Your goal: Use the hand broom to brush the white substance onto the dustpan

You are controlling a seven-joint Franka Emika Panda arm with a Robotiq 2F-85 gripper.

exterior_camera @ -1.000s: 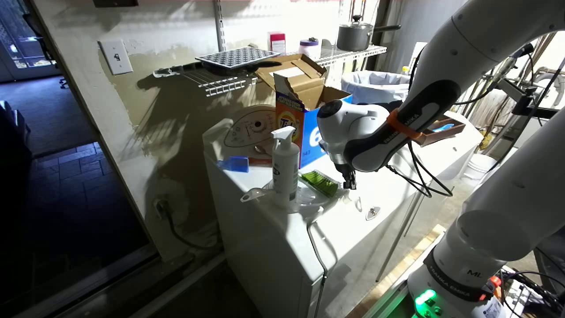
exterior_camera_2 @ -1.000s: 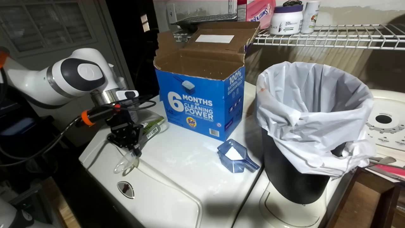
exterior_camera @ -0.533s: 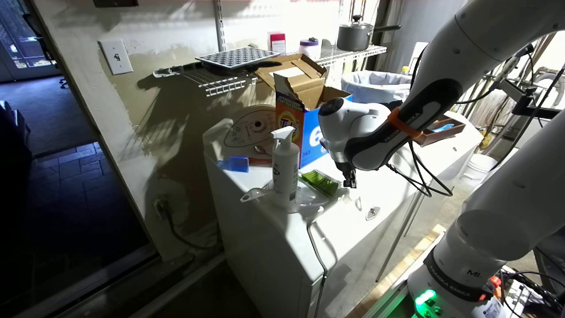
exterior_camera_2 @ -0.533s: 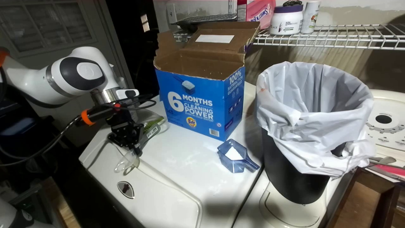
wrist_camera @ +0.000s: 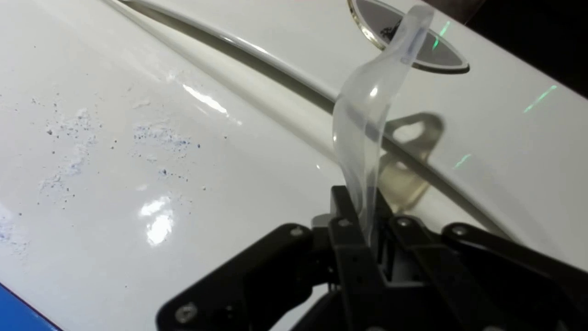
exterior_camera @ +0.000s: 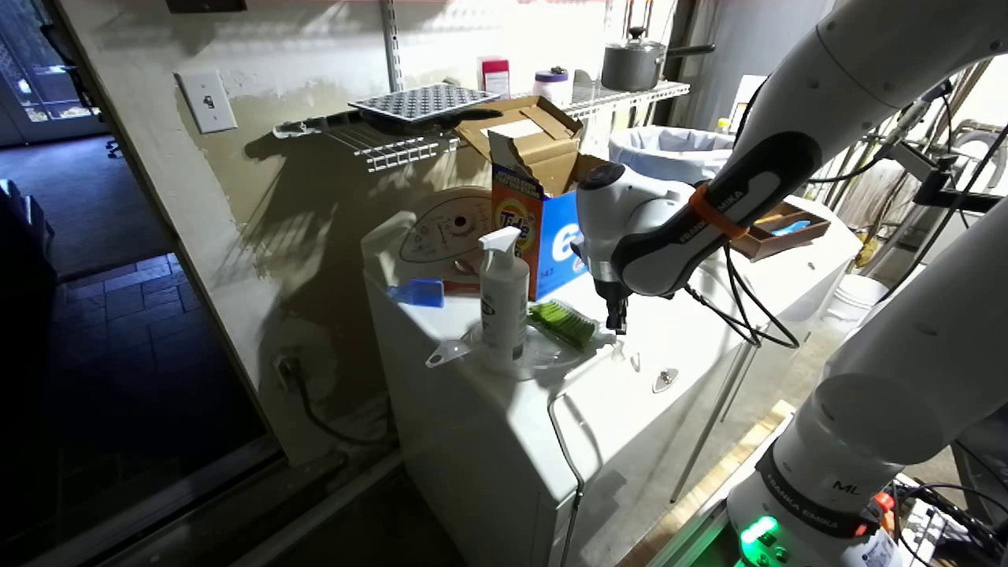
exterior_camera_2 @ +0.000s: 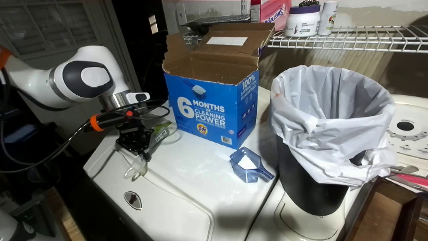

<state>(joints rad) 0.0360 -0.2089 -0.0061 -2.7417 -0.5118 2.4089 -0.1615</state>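
Note:
The hand broom has green bristles [exterior_camera: 563, 324] and a clear handle [wrist_camera: 367, 105]. My gripper [wrist_camera: 360, 207] is shut on that handle; the grip also shows in an exterior view [exterior_camera_2: 145, 156]. The broom head [exterior_camera_2: 161, 134] is beyond my fingers, out of the wrist view. The clear dustpan [exterior_camera: 547, 354] lies on the white machine top, partly hidden behind a white spray bottle [exterior_camera: 504, 303], with its handle [exterior_camera: 449, 352] sticking out past the bottle. The white substance [wrist_camera: 73, 151] is scattered powder with blue specks on the machine top, to the left of my gripper in the wrist view.
A blue Tide box [exterior_camera_2: 210, 107] stands open behind the work area. A blue scoop [exterior_camera_2: 249, 164] with white powder lies in front of it. A lined black bin [exterior_camera_2: 311, 187] and a wooden tray [exterior_camera_2: 384, 214] are farther along. A blue brush [exterior_camera: 421, 292] lies behind the bottle.
My gripper and the held broom have shifted slightly, toward the bottle. The spray bottle and dustpan handle have moved a little the same way. The bottle leans slightly.

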